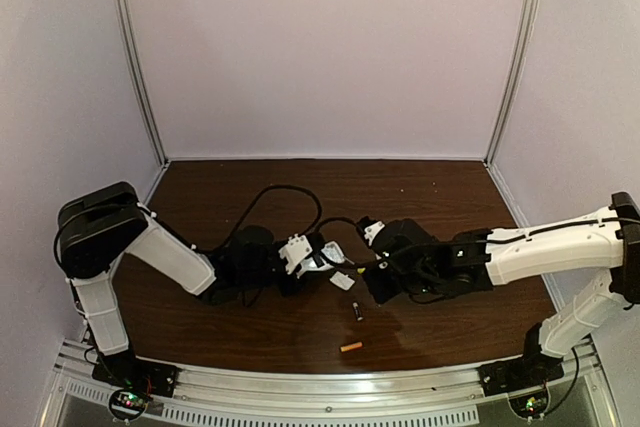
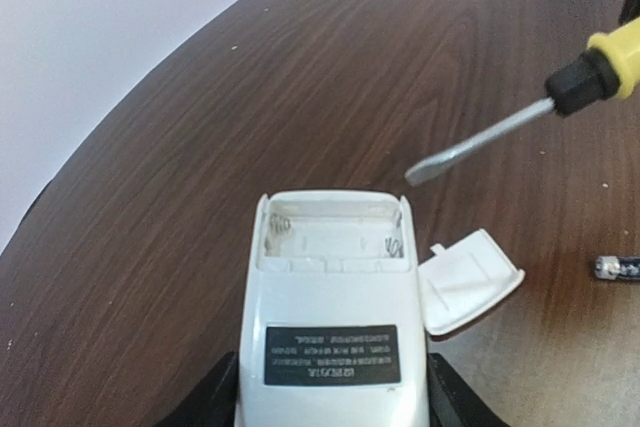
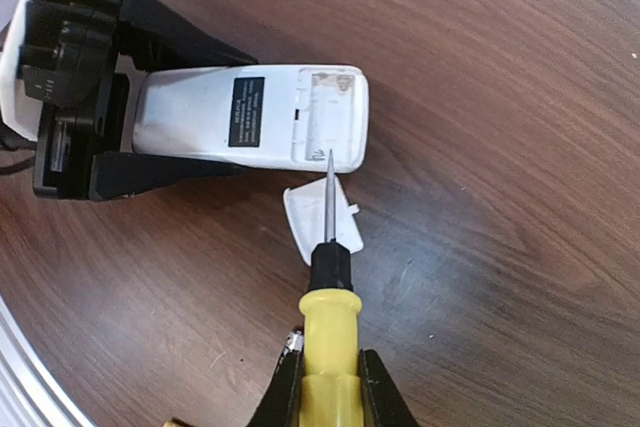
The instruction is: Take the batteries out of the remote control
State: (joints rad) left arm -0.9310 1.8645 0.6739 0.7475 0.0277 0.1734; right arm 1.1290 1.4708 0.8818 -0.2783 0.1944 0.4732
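Note:
The white remote control [image 2: 330,317] lies back side up in my left gripper [image 2: 330,392], which is shut on its sides. Its battery compartment [image 2: 330,237] is open and empty, with bare springs. The remote also shows in the right wrist view [image 3: 250,112] and the top view [image 1: 300,252]. My right gripper [image 3: 330,387] is shut on the yellow-handled screwdriver [image 3: 330,327], whose tip is at the compartment's edge. The dark battery [image 1: 358,312] and the orange battery [image 1: 351,347] lie on the table in front of the grippers. The dark one shows at the left wrist view's right edge [image 2: 618,267].
The small white cover piece [image 2: 468,280] lies flat on the table beside the remote's open end, under the screwdriver shaft [image 3: 320,212]. Black cables [image 1: 285,197] loop behind the grippers. The brown table [image 1: 420,197] is walled on three sides, with a metal rail [image 1: 320,387] at the front.

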